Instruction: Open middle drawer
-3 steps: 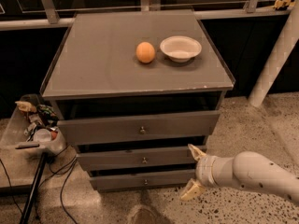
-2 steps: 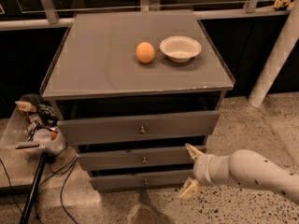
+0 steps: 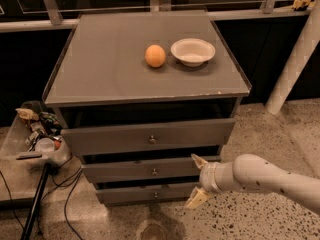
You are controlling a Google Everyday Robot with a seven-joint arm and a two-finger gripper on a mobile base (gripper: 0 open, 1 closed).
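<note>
The grey cabinet has three stacked drawers. The middle drawer (image 3: 125,171) has a small round metal knob (image 3: 154,172) at its centre and its front stands nearly flush. My gripper (image 3: 196,181) comes in from the right on a white arm. It is open, with one fingertip (image 3: 197,160) by the middle drawer's right end and the other lower, near the bottom drawer (image 3: 130,194). It holds nothing and is to the right of the knob.
The top drawer (image 3: 148,136) sits above. An orange (image 3: 155,56) and a white bowl (image 3: 193,51) rest on the cabinet top (image 3: 110,69). A bin of clutter (image 3: 37,134) and cables lie at the left. A white post (image 3: 295,59) stands at the right.
My gripper has moved a little to the left, closer to the drawer fronts. The drawers have not moved.
</note>
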